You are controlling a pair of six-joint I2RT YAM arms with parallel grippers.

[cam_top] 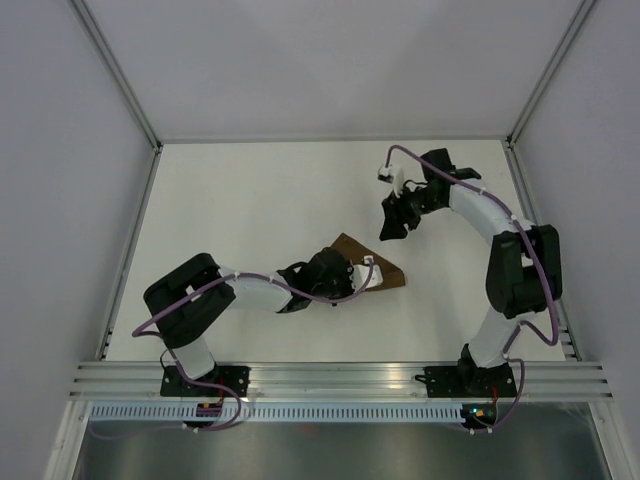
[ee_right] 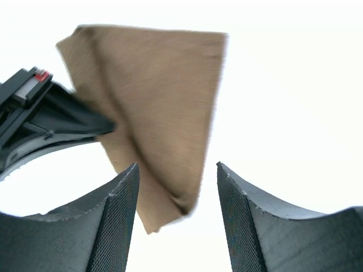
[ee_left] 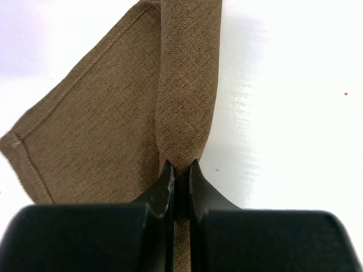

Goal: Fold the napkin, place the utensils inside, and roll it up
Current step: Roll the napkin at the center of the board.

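The dark-brown napkin (cam_top: 386, 273) lies folded on the white table, one edge turned over into a rolled band (ee_left: 187, 85). My left gripper (cam_top: 352, 280) is down on it, and in the left wrist view its jaws (ee_left: 179, 165) are shut on that band. My right gripper (cam_top: 394, 222) hangs above the table behind the napkin. Its jaws (ee_right: 177, 170) are open with nothing between them, and the napkin (ee_right: 164, 96) shows below and beyond them. The utensils are out of view.
White table (cam_top: 250, 200) with grey walls on three sides and a metal rail (cam_top: 340, 378) along the near edge. The left arm's wrist (ee_right: 45, 113) shows at the left of the right wrist view.
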